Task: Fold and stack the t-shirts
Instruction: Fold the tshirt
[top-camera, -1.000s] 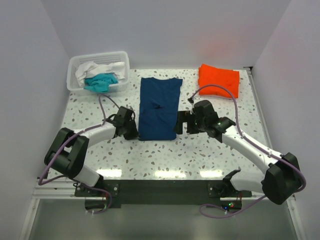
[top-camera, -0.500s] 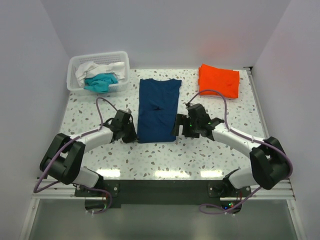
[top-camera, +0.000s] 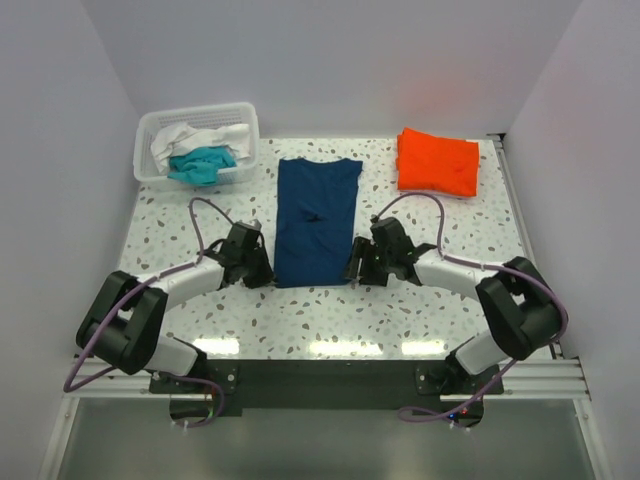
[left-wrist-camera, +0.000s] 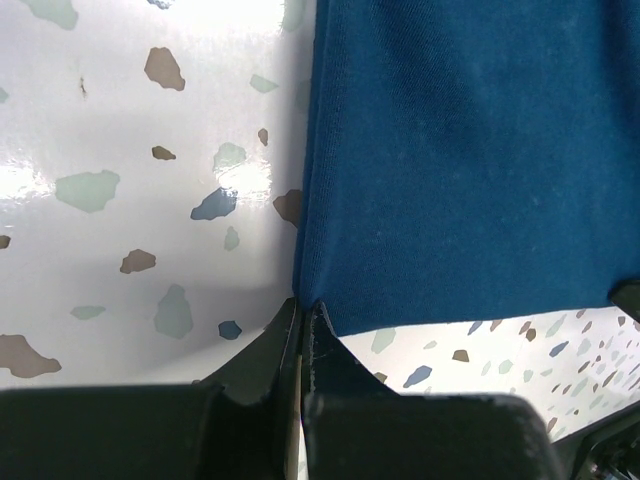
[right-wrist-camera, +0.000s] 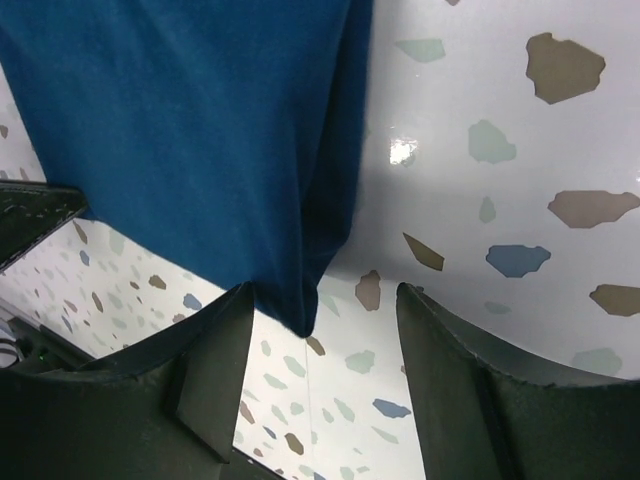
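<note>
Two shirts, white (top-camera: 178, 137) and teal (top-camera: 203, 162), fill the basket (top-camera: 247, 120); left gripper (left-wrist-camera: 300, 312) pinches the navy shirt (top-camera: 317, 218), right gripper (right-wrist-camera: 325, 305) spread around its corner.

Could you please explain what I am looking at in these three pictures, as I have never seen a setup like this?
These are two robot arms bolted at the near edge of a speckled white table. The wide picture comes from a fixed camera above and behind them; the other two come from small cameras on each wrist, looking past that arm's own fingers. A dark navy blue cloth t-shirt lies flat in the middle. A folded bright orange t-shirt sits at the far right, and a white slatted plastic basket at the far left holds a teal t-shirt and a white t-shirt. The left gripper is shut, pinching the navy shirt's near left corner. The right gripper is open, its fingers either side of the near right corner, not yet gripping.
</note>
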